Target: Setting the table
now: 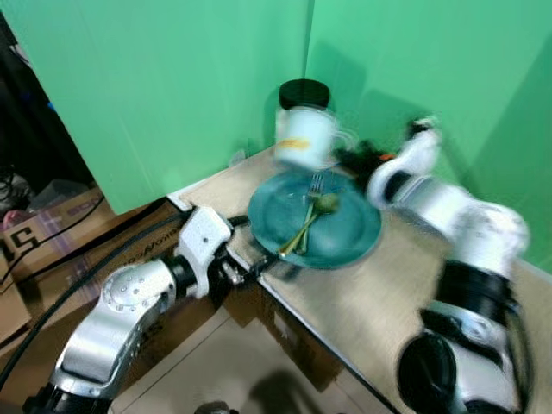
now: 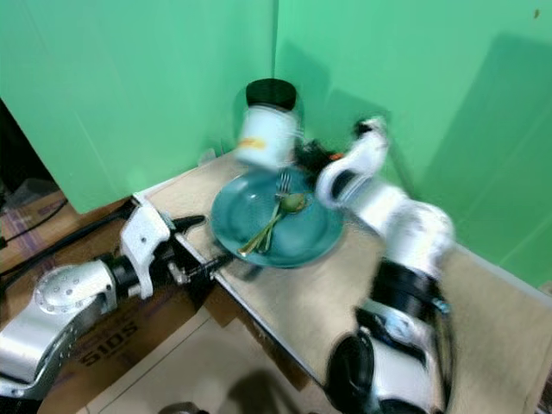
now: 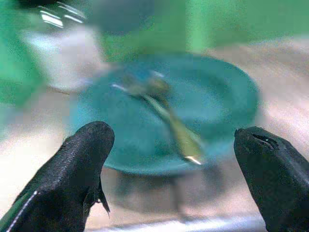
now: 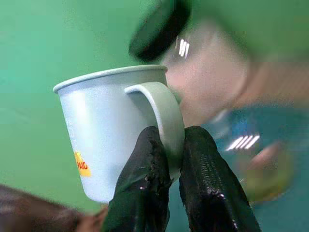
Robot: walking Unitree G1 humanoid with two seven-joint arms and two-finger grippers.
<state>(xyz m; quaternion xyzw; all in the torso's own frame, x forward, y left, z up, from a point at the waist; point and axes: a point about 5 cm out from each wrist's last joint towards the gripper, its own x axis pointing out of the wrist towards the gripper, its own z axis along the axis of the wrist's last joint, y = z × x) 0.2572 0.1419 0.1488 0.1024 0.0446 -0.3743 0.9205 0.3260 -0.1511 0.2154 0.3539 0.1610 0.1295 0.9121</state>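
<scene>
The table (image 1: 405,302) carries a teal plate (image 1: 349,233) holding a fork (image 1: 314,185) and spoon (image 1: 321,207). Beyond the plate, the right gripper (image 4: 174,159) pinches the mug (image 4: 111,130) by its handle, lifted. The left gripper (image 3: 174,145), spread, faces the plate's near rim. Lower the mug level beside the plate, clear of the rim.

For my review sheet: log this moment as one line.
right gripper: shut on mug handle, lifted | left gripper: open, at table edge facing teal plate | fork, spoon on plate
</scene>
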